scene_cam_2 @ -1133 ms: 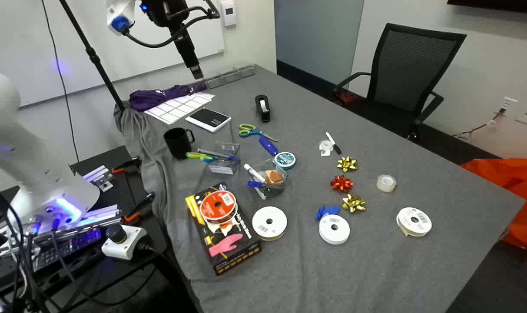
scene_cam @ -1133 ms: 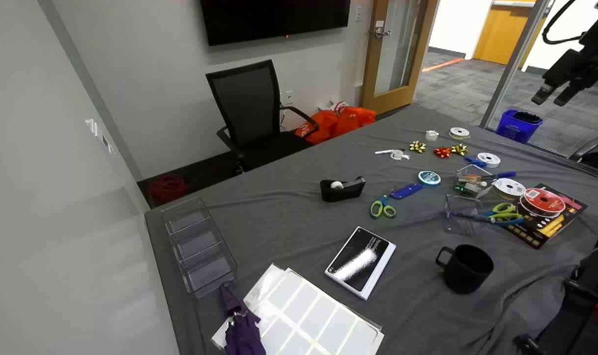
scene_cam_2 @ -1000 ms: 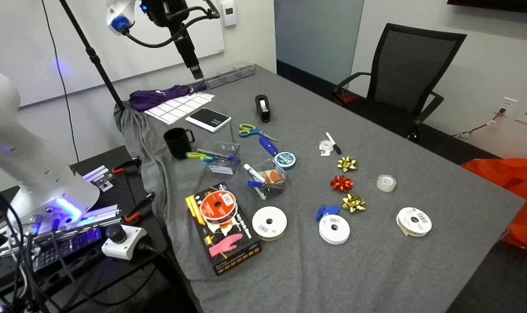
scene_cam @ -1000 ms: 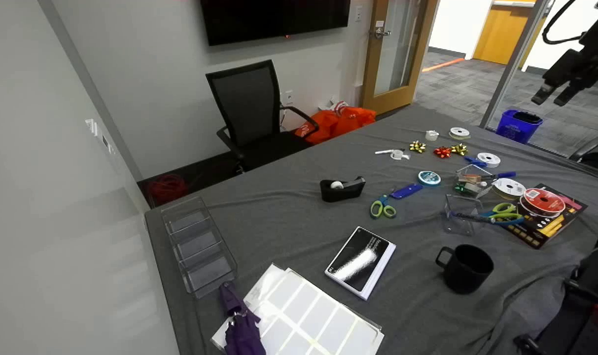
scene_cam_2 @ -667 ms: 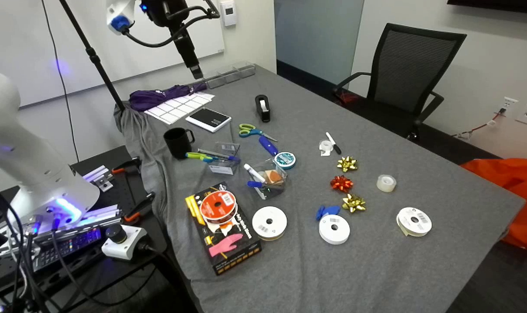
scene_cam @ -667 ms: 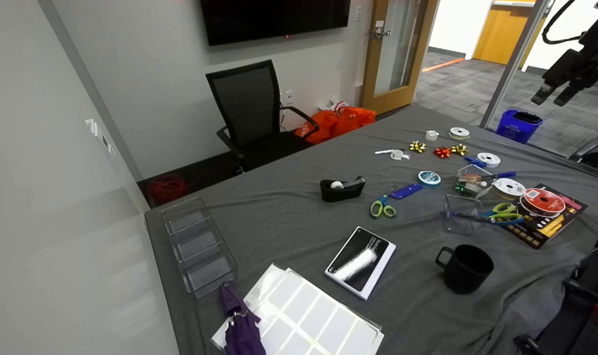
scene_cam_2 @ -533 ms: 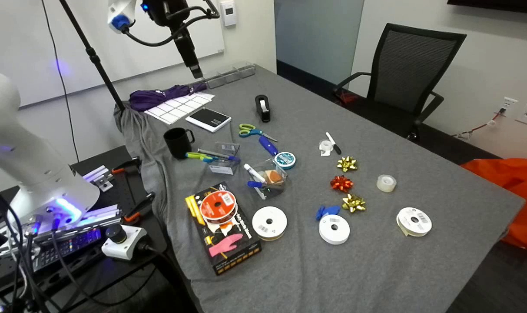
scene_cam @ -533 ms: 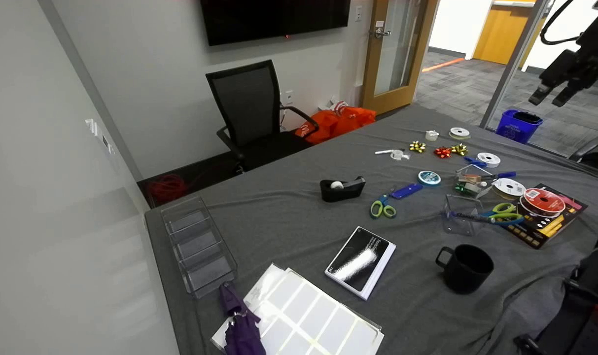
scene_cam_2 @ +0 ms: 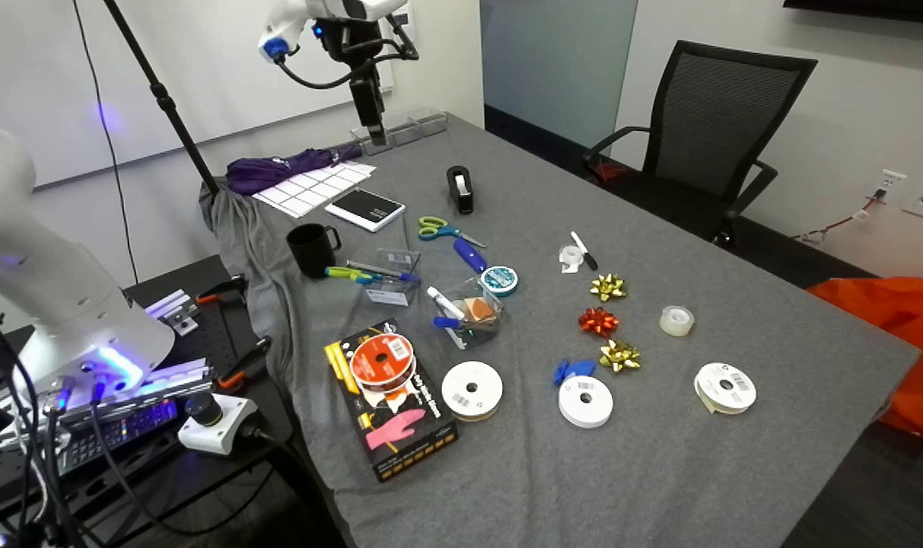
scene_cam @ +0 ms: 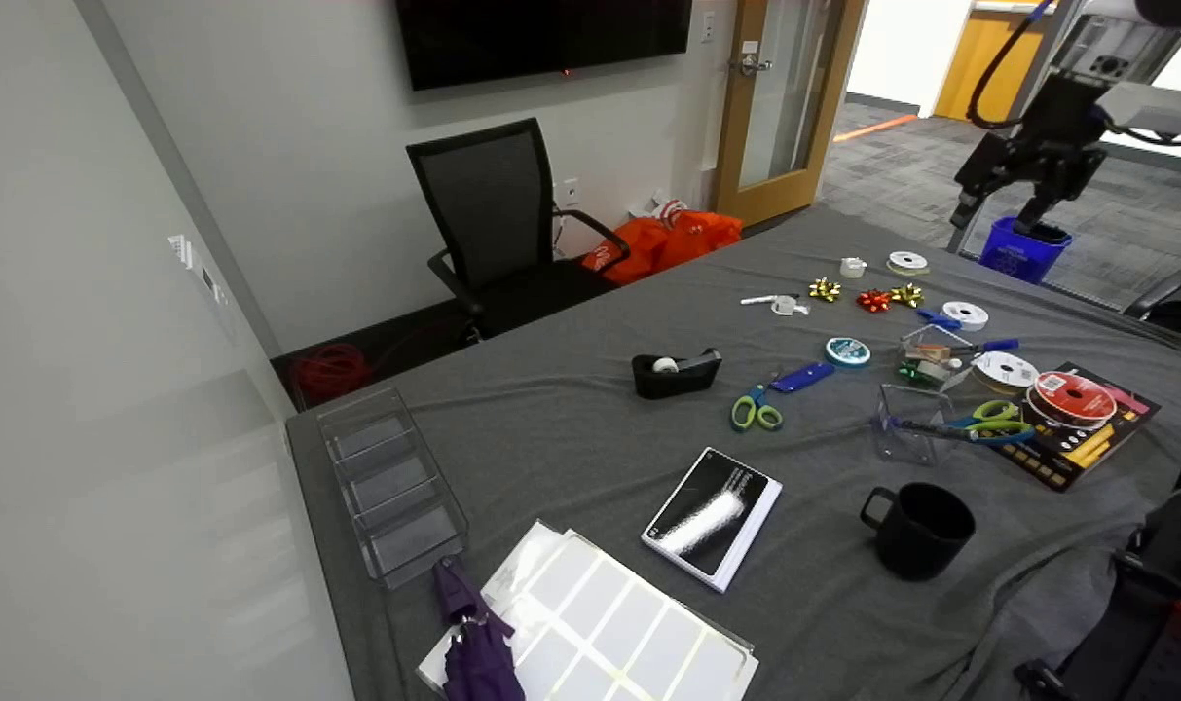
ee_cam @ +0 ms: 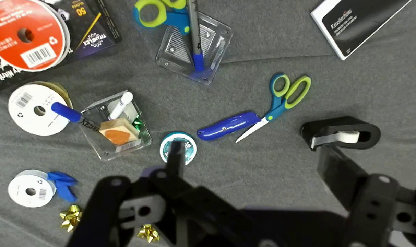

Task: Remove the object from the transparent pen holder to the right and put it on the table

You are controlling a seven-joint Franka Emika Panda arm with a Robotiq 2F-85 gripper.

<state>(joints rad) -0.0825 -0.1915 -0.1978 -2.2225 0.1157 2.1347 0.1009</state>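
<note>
Two transparent pen holders stand on the dark grey table [scene_cam_2: 659,472]. One holder [scene_cam_2: 389,297] holds green-and-blue scissors [ee_cam: 178,20] and a grey pen with a blue end [ee_cam: 195,34]; it also shows in the wrist view [ee_cam: 225,37]. The other holder [ee_cam: 144,137] holds a blue-capped marker [ee_cam: 67,111], a white marker [ee_cam: 120,105] and a wooden block [ee_cam: 127,128]; its lower contents are partly hidden. My gripper [ee_cam: 252,149] is open and empty, high above the table, apart from both holders. It shows in both exterior views [scene_cam: 995,218] [scene_cam_2: 377,140].
Near the holders are a black mug [scene_cam_2: 311,250], a glove box [scene_cam_2: 393,426] bearing a red spool [scene_cam_2: 366,361], a white spool [scene_cam_2: 461,380] and a teal-and-white round tin [scene_cam_2: 499,280]. Loose scissors [ee_cam: 278,103], a blue knife [ee_cam: 228,126] and a tape dispenser [ee_cam: 348,125] lie beyond.
My arm has moved, leftward in one exterior view and rightward in another, and the gripper hangs more upright. Its fingers are as wide apart as before. Objects on the table have not moved.
</note>
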